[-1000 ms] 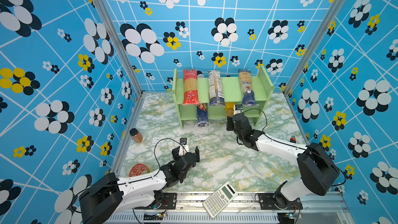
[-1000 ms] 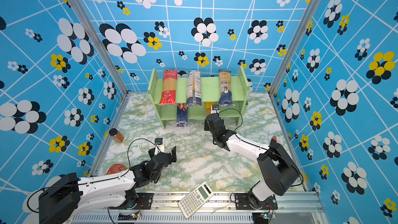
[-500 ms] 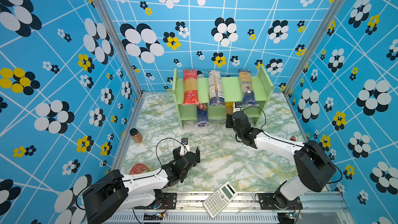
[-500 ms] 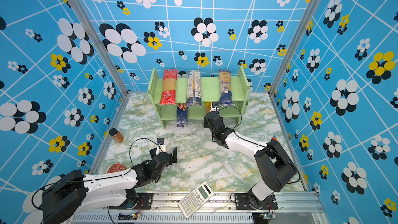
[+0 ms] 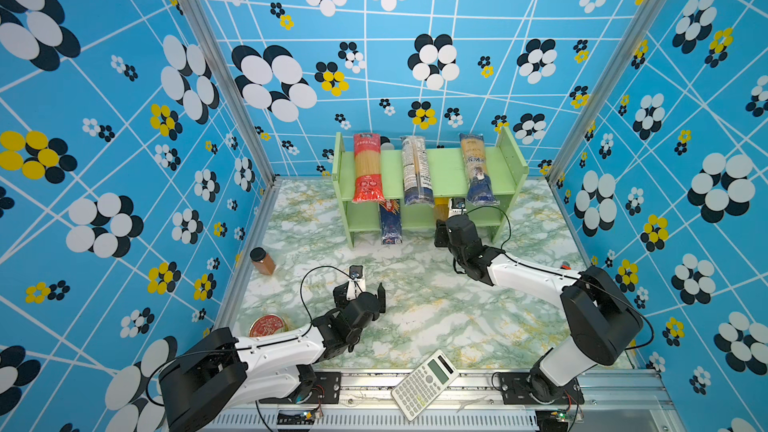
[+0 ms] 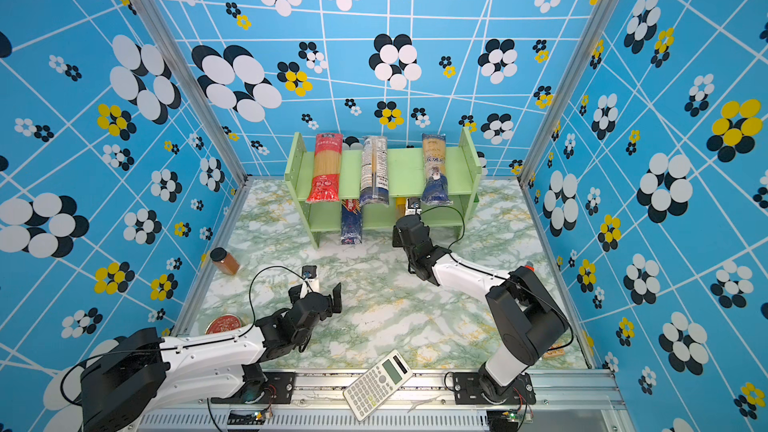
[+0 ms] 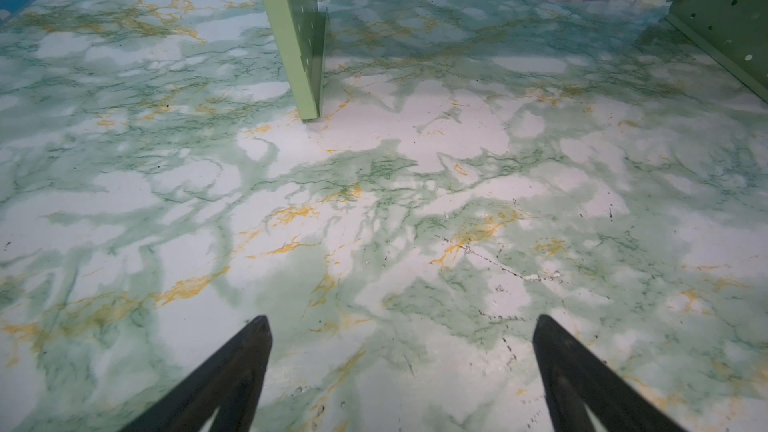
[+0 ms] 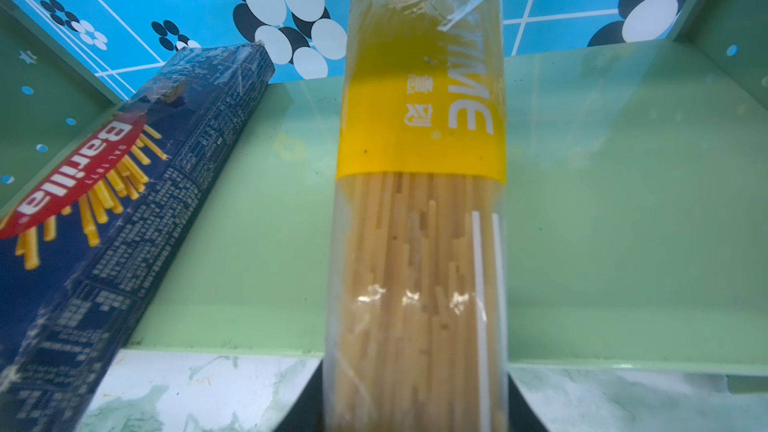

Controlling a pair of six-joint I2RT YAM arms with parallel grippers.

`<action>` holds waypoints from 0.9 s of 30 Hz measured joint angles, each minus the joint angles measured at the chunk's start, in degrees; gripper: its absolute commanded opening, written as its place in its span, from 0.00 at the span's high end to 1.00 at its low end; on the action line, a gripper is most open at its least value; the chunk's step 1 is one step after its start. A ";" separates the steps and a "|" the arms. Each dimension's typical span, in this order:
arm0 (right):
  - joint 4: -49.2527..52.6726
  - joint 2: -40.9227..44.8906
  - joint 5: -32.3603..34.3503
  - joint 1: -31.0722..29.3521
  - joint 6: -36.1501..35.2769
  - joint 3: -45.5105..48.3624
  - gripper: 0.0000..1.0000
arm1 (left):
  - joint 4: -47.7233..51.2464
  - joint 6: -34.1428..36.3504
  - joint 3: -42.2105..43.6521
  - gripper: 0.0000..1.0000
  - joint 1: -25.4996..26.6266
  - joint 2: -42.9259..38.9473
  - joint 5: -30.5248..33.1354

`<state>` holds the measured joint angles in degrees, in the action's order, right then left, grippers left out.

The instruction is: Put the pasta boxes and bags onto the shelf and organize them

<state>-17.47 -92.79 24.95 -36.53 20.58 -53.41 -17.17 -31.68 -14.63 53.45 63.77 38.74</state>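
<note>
The task is judged nearly finished. On the upper tier of the shelf [image 5: 444, 168] three packs are laid side by side: the red-ended bag [image 5: 367, 168] on the left, the clear/navy bag [image 5: 415, 170] in the middle and the yellow-navy bag [image 5: 476, 170] on the right. Each is set across the shelf's depth, with its near end hanging over the front edge. On the lower tier the Barilla box [image 5: 390, 222] is placed left of centre and also juts out toward the near side. The yellow bag [image 8: 419, 243] is found just right of it, over the lower board, with its near end pinched in the right gripper [image 5: 444, 224]. Its long axis is run from near to far, and the yellow-banded end is pointed at the back wall, past the board's far edge. Whether it is fully rested on the board cannot be told. What is left appears to be the release of this bag, and perhaps some straightening. No other pack is seen on the table [image 5: 436, 317]. The left gripper [image 7: 400, 322] is held spread and empty over bare marble at the near left.
</note>
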 measured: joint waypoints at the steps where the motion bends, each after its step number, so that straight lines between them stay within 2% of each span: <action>1: 0.02 0.00 0.00 0.00 -0.07 0.00 0.75 | 0.02 0.00 0.00 0.01 0.00 -0.13 0.00; 4: 0.00 0.00 0.00 0.00 -0.07 0.00 0.62 | 0.04 0.00 0.00 0.01 -0.26 -0.31 0.00; 9: 0.00 0.00 0.04 0.04 -0.09 0.00 0.52 | 0.24 0.00 0.00 0.01 -0.26 -0.59 0.00; 15: -1.62 0.00 0.72 0.24 -0.09 0.02 0.46 | 0.46 0.00 0.00 0.01 -0.26 -1.01 0.00; 23: -2.38 0.00 0.96 0.20 -0.04 0.17 0.43 | 0.90 -0.02 0.00 0.01 -0.26 -1.95 0.00; 27: -2.56 0.00 0.94 0.20 -0.04 0.33 0.37 | 1.36 0.00 0.00 0.01 -0.26 -2.43 0.00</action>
<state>-20.03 -92.79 25.89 -36.34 20.53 -53.08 -15.81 -31.68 -14.63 53.19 61.34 38.74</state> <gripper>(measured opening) 0.601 0.992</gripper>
